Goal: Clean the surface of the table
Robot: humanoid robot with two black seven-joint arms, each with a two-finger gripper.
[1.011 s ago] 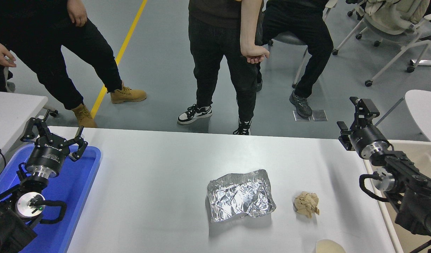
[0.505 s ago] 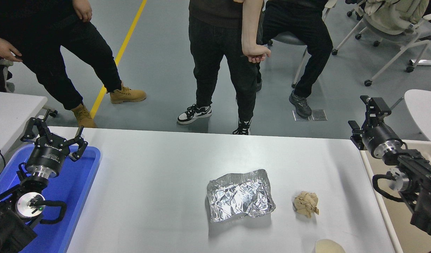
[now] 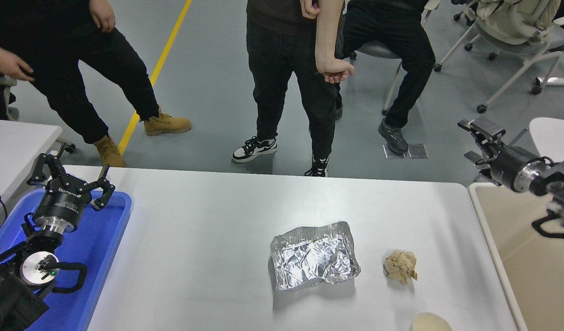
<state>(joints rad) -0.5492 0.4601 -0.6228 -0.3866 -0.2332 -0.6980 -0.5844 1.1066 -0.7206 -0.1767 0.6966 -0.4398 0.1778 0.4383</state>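
floor: grey, glossy (image 3: 217, 92) | yellow line (image 3: 155, 73) | wheeled chairs (image 3: 512, 27) upper right | floor plate (image 3: 406, 151)

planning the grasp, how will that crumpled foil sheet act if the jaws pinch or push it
The foil sheet looks thin and creased, so probably very light and easily crushed further. It lies nearly flat on the table surface, so a push would likely slide it; its raised edge seems easiest to pinch.

The left gripper (image 3: 69, 177) is matte black with linked, jointed fingers on a round body carrying pale lettering. Behind that body sits a silver ring, then a black cable loop and a tiny green light. The right gripper (image 3: 482, 135) is black too, with a silver wrist collar and a dark cable behind it.
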